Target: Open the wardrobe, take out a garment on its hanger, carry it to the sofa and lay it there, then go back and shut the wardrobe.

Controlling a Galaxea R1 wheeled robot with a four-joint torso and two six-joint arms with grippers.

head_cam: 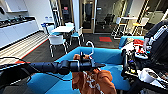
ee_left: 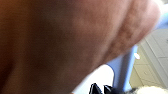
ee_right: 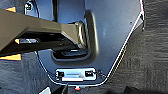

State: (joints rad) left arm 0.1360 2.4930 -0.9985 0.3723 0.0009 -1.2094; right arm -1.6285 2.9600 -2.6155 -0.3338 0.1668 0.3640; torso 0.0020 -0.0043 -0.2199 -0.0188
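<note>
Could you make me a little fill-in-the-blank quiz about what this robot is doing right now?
1. The robot's left arm holds a white hanger bearing a hoodie whose colour is ____.
2. Beneath and behind the hoodie stands a sofa whose colour is ____.
3. The chairs around the white table farther back have seats coloured ____.
4. A rectangular mat on the dark floor near the far doors is ____.

Missing words: orange; blue; blue; red

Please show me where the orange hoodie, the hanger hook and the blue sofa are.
orange hoodie (head_cam: 93,80), head view, chest with white lettering.
hanger hook (head_cam: 91,45), head view, top curve.
blue sofa (head_cam: 107,53), head view, backrest.
</note>
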